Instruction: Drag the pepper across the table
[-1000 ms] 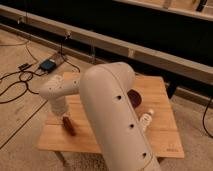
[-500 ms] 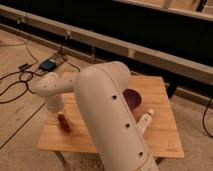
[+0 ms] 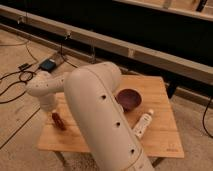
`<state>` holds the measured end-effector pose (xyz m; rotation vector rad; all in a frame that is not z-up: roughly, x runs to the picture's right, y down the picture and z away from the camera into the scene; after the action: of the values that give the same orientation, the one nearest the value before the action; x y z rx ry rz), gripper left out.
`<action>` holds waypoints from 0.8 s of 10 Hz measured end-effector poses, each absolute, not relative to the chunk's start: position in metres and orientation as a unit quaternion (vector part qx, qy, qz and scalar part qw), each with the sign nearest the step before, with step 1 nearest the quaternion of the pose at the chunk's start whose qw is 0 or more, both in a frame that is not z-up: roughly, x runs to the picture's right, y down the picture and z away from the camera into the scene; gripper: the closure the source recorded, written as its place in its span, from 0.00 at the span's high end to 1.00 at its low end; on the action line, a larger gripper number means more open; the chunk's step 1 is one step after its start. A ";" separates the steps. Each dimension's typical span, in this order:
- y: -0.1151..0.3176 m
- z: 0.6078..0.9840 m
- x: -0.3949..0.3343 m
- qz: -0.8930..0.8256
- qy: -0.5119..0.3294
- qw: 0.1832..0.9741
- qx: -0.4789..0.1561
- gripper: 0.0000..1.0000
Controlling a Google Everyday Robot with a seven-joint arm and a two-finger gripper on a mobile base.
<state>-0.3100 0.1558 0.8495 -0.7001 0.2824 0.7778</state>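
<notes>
White arm [image 3: 100, 115] bends at elbow on left, wrist pointing down over left-front part of table [image 3: 160, 135]. Claw [image 3: 54, 113] clenched, tip right at upper end of pepper [image 3: 59, 122]; can't tell if it pinches it. Pepper: small, dark red, glossy, lying slanted on planks nr left edge.

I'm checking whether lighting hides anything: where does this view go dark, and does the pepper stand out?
Camera view: the wall behind goes nearly black, while the table is warmly lit; the dark red pepper stands out against pale wood near the table's left edge, with the shut gripper right above it; the arm blocks the table's middle.
</notes>
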 end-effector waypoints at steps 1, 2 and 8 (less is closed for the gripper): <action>0.155 0.850 -0.316 0.365 0.132 0.859 -0.333 0.00; 0.154 0.851 -0.321 0.361 0.130 0.862 -0.333 0.00; 0.148 0.857 -0.358 0.337 0.117 0.875 -0.327 0.00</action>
<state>-0.3578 0.1484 0.8572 -0.6834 0.2441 0.7029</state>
